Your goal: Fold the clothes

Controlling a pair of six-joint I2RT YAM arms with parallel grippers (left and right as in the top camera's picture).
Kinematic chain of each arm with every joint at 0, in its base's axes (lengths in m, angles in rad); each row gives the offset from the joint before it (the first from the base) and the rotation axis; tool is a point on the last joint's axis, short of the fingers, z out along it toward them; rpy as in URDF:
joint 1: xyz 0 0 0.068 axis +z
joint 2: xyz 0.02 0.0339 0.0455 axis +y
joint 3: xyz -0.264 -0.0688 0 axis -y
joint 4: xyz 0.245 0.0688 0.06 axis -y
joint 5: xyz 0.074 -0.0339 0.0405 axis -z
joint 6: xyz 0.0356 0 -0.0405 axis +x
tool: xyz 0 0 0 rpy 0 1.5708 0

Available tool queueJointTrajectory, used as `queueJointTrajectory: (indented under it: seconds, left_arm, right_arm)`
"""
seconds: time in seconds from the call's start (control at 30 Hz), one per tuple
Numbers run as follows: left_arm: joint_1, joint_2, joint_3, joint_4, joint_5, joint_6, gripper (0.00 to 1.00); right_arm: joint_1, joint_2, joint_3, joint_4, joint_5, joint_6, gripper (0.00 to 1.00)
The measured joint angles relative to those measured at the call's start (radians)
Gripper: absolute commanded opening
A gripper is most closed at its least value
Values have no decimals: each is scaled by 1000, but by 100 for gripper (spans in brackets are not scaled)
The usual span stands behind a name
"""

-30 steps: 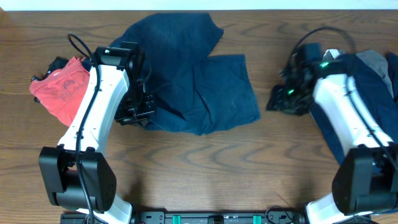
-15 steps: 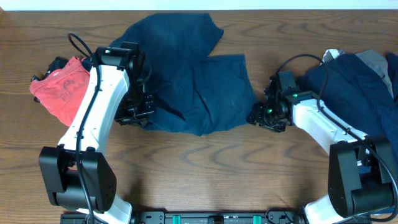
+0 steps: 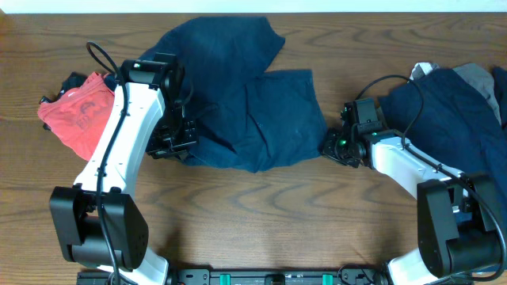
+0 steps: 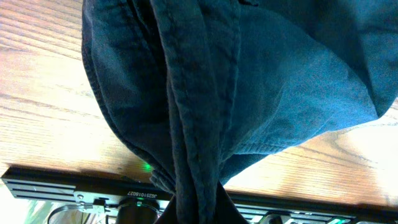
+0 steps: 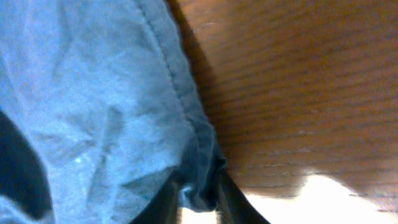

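Note:
A dark navy garment [image 3: 245,103] lies rumpled and partly spread on the middle of the wooden table. My left gripper [image 3: 173,142] is at its left edge, shut on a bunched fold of the cloth; the left wrist view shows the cloth [image 4: 280,81] hanging from the fingers [image 4: 199,205]. My right gripper [image 3: 329,147] is at the garment's lower right corner. In the right wrist view its fingers [image 5: 199,199] are closing on the hemmed corner of the cloth [image 5: 93,93].
A pile of navy and grey clothes [image 3: 455,111] lies at the right edge, under my right arm. A red garment [image 3: 75,115] lies at the left. Bare wooden table [image 3: 261,214] runs along the front.
My right gripper has moved left from the pile at the right to the navy garment's lower right corner. The left arm has not moved.

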Motion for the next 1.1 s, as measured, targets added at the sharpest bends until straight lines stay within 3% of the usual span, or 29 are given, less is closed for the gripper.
queueJointTrajectory:
  seconds: [0.27, 0.5, 0.67, 0.87, 1.1]
  left_arm:
    - [0, 0, 0, 5, 0, 0, 6]
    - [-21, 0, 0, -13, 37, -20, 6]
    - [-117, 0, -7, -20, 95, -49, 6]
    - [-280, 0, -17, -50, 97, -124, 6]
    - [-479, -40, -18, -107, 33, -268, 6]
  right_arm:
    - [-24, -8, 1, -46, 48, -10, 1]
    - [-251, -161, 134, -346, 55, -105, 1]
    - [-367, -323, 262, -566, 75, -193, 1]
    - [-449, -417, 270, -756, 154, -257, 1]
    - [-517, -546, 270, -865, 248, -291, 1]
